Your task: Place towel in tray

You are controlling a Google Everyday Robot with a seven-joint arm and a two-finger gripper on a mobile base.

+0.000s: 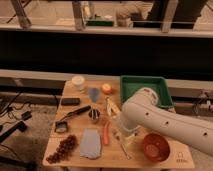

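The towel (90, 144) is a light grey-blue cloth lying flat at the front of the wooden table (100, 161), left of centre. The dark green tray (134, 86) stands at the back right; my white arm (160, 117) crosses in front of it and hides its near part. My gripper (123, 134) hangs at the arm's low end over the table, right of the towel and of an orange carrot (106, 133), and apart from the towel. Nothing shows in it.
A red bowl (155, 146) stands at the front right. Dark grapes (63, 148) lie at the front left. A white cup (78, 82), a blue-grey cup (94, 93), an orange (106, 88), a banana (112, 106), a metal cup (94, 116) and black tools (70, 101) fill the back and middle.
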